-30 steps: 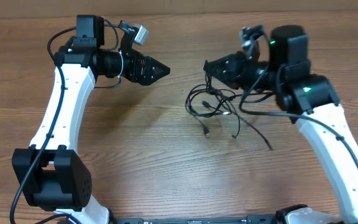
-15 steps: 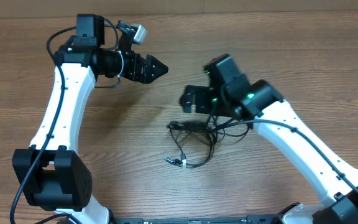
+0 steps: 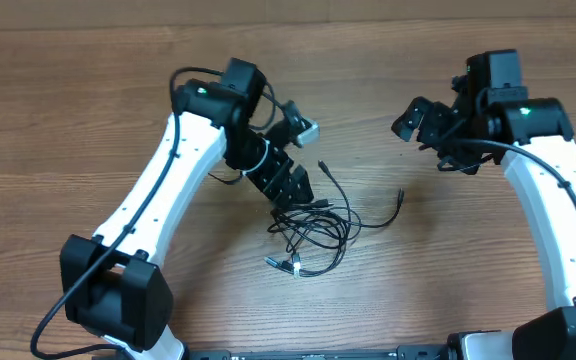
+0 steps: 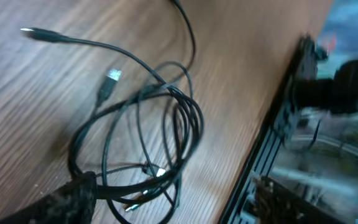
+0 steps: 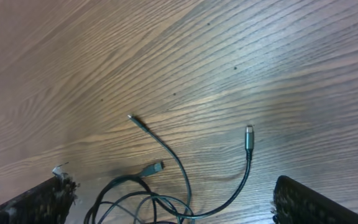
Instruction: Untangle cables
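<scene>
Plain wood bench [image 3: 118, 100], and the cables [image 3: 313, 225] are a limp, featherweight snarl right at the left tool [image 3: 296, 195] (can't tell if it's pinching a loop), right tool [image 5: 169, 186] gaping well apart from them, so I'd grab a stiffer plug end.

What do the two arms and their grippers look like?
The left arm and the right arm both have white, rounded links with black joints and black bases. A green light glows on the right one. Thin black wires run along them. The left gripper and the right gripper are black, with dark, rough-surfaced fingers.
</scene>
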Controlling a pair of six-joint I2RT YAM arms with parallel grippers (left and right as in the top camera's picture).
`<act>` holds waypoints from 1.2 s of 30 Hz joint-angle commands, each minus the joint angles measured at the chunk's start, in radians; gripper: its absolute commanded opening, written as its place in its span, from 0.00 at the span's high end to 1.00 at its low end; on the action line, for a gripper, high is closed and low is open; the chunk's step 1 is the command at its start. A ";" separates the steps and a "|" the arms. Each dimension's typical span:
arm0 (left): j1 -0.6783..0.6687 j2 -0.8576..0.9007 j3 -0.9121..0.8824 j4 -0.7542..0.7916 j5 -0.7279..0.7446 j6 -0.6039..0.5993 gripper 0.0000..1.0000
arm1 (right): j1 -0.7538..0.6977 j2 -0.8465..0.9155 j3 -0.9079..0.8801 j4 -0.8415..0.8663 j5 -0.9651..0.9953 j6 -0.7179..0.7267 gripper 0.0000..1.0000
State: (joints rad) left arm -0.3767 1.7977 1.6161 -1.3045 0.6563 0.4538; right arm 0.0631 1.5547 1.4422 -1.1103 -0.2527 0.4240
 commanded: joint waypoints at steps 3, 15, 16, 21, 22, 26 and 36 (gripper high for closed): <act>-0.017 0.010 -0.051 -0.053 -0.109 0.126 0.35 | 0.000 -0.025 0.029 -0.003 -0.056 -0.037 0.00; -0.016 0.010 -0.272 -0.084 0.125 0.287 0.56 | 0.000 -0.025 0.028 -0.003 -0.056 -0.037 0.00; -0.016 0.010 -0.276 -0.080 0.120 0.286 0.54 | 0.000 -0.024 0.028 -0.003 -0.056 -0.037 0.00; -0.017 0.011 -0.373 0.102 -0.019 0.106 0.51 | 0.000 -0.023 0.028 -0.002 -0.057 -0.036 0.00; -0.017 0.011 -0.393 0.140 -0.050 0.068 0.51 | 0.000 -0.023 0.028 -0.002 -0.057 -0.036 0.00; -0.017 0.011 -0.415 0.153 -0.009 0.056 0.61 | 0.000 -0.023 0.028 -0.002 -0.064 -0.036 0.00; -0.109 0.011 -0.508 0.383 -0.189 -0.262 0.71 | 0.000 -0.023 0.028 0.001 -0.064 -0.036 0.00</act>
State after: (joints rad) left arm -0.4694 1.8030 1.1152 -0.9634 0.5743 0.3729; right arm 0.0635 1.5547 1.4422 -1.1133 -0.3107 0.3920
